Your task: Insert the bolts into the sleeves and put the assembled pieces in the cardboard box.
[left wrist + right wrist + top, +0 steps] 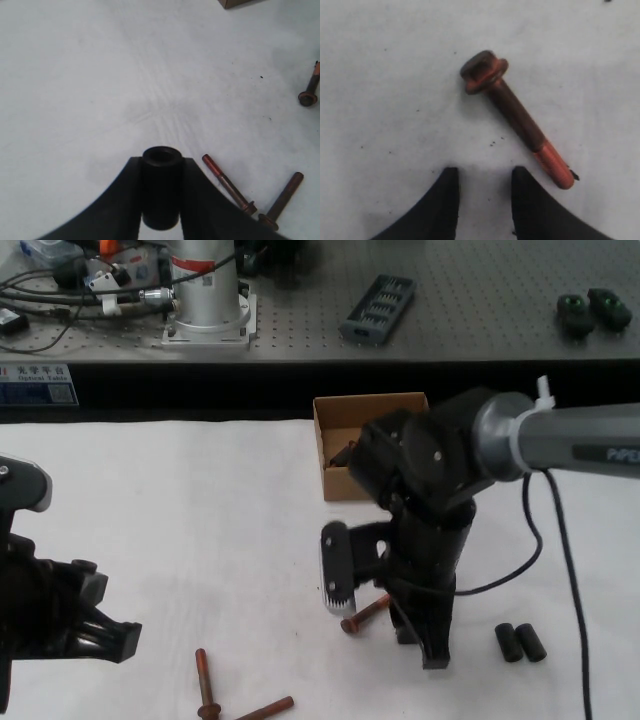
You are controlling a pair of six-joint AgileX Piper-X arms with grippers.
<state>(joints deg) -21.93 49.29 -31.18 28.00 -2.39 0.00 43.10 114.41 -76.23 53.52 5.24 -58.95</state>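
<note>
My left gripper [162,161] was closed on a short black cylindrical sleeve [161,195]. The sleeve was clamped between the two fingers with its open bore showing at the end that stuck out past the fingertips. That arm was at the near left of the white cloth [200,500] covering the bench, and gripper and sleeve were held above the cloth.

Just to the right of it, at the near edge, two copper-coloured flanged steel bolts [229,184] [281,200] lay flat. Their heads were close together and their shanks spread apart.

My right gripper [485,172] pointed down at the cloth in the middle of the bench, with its fingers apart and nothing between them. A third copper-coloured bolt [515,117] lay flat just beside those fingertips. It was outside the gap, and neither finger touched it. Its flanged head pointed away from the fingers, and the brighter orange tip of its shank was beside one of them.

To the right of that arm, a pair of black cylindrical sleeves [520,642] lay side by side on the cloth, touching each other.

The open brown cardboard box [350,425] sat at the far side of the cloth, behind my right arm, which hid part of it. Something dark lay inside it, but I could not tell what.
</note>
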